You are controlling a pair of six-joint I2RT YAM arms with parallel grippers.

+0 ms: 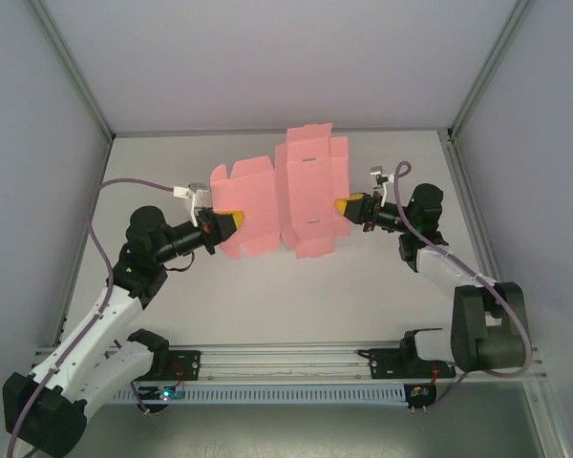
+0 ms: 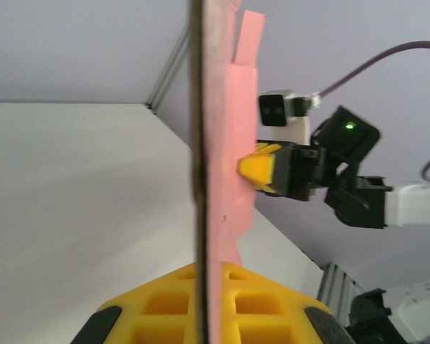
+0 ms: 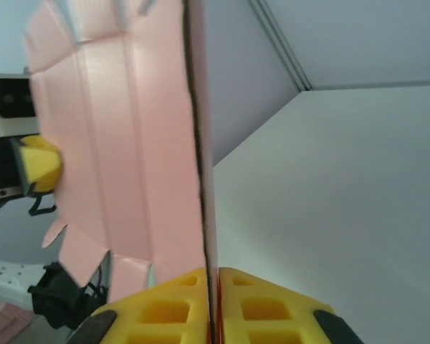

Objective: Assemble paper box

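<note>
The paper box (image 1: 282,196) is no box so far, just a flat pink cut-out sheet with its flaps unfolded. It's stretched between the two arms and, by the look of it, lifted off the desk (image 1: 267,305). The left claw (image 1: 231,222) pinches its left edge and the right claw (image 1: 342,206) its right. I'd say all the folding remains.

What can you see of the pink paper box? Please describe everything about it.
The paper box is a thin pink die-cut sheet, not yet folded, with creases, slots and edge flaps. It looks like light card, nearly flat. It is held in the air above the white table, broad face toward the top camera. The left jaws are shut on its left edge, the right jaws on its right edge.
</note>
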